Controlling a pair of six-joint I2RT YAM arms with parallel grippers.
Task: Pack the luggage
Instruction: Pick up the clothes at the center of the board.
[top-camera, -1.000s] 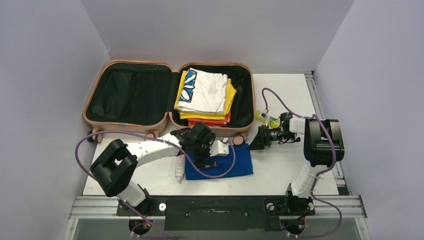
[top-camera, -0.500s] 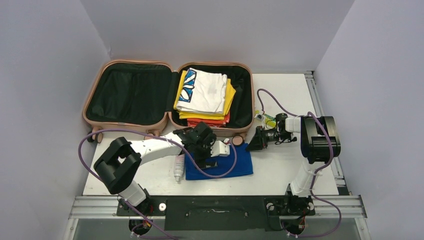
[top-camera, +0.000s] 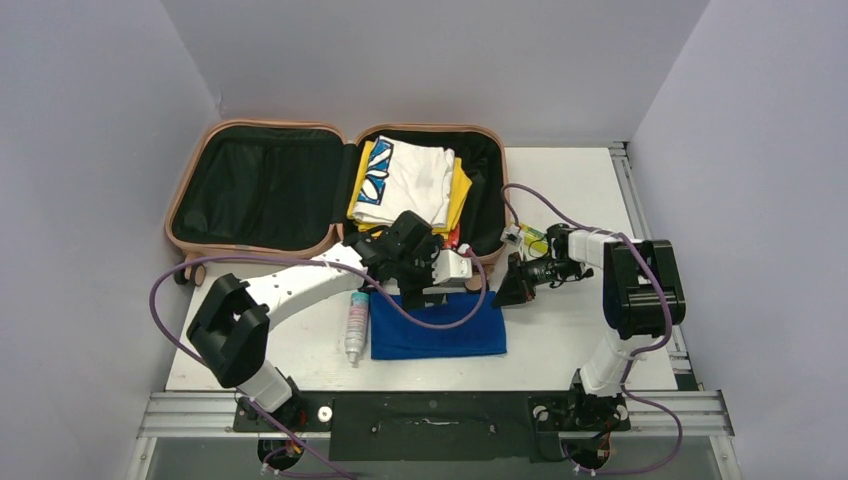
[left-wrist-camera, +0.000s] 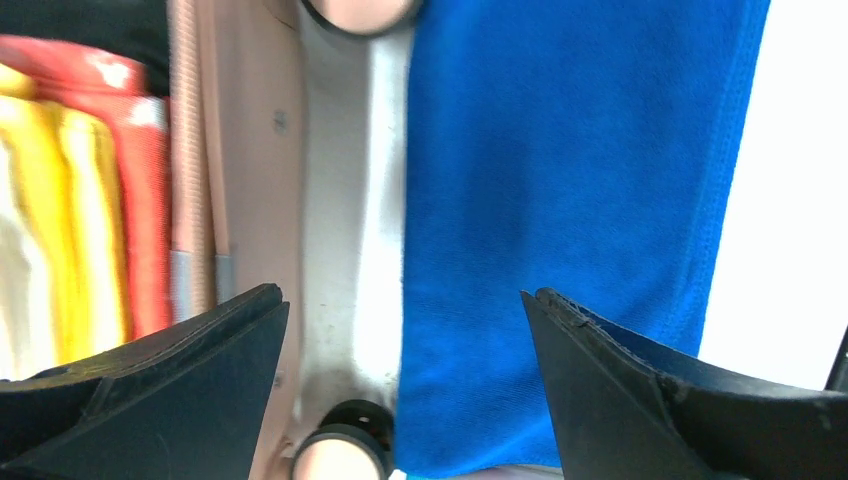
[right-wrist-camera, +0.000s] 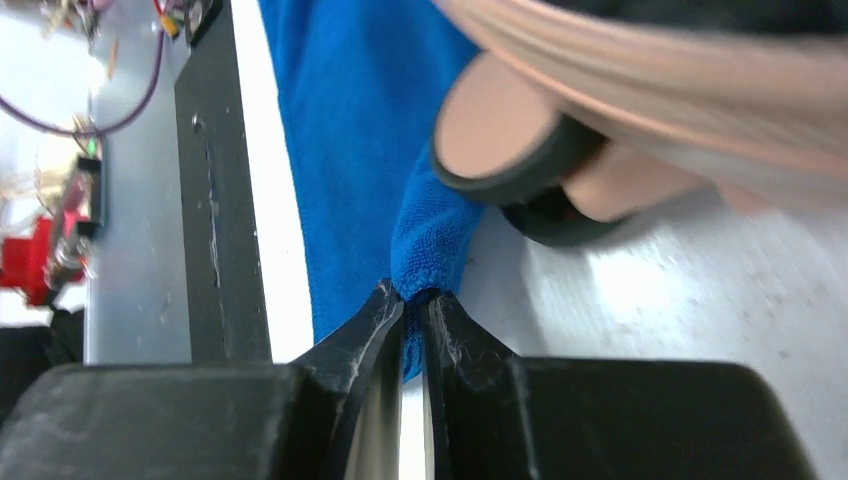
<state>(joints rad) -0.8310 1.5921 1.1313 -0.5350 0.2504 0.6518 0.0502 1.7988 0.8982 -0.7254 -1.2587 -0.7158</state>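
Packing looks partly done. The luggage (top-camera: 250, 247) lies open flat at the far side of the bench (top-camera: 580, 190). The shell on the robot's right holds a stack of folded clothes (top-camera: 410, 185), white and blue on top of yellow and red. The other shell shows only its black lining.

Not yet packed are a blue cloth (top-camera: 440, 335), spread on the bench just in front of the filled shell, and a bottle (top-camera: 355, 322) lying beside the cloth's left edge. A small yellow-green item (top-camera: 530, 238), too small to identify, sits near the luggage's right wall.

The right gripper (right-wrist-camera: 413, 300) is clenched on a corner of the blue cloth, with a caster wheel (right-wrist-camera: 500, 130) close above the pinch. The left gripper (left-wrist-camera: 402, 300) is released, jaws wide, holding nothing, over the strip of bench between the luggage's near wall and the cloth.

Room is tight along that near wall. Wheels, the shell rim and both grippers crowd the cloth's far edge, so in my judgement the cloth needs lifting clear of the rim before it goes inward. The unfilled shell offers the most open space, and the right side of the bench has free room.
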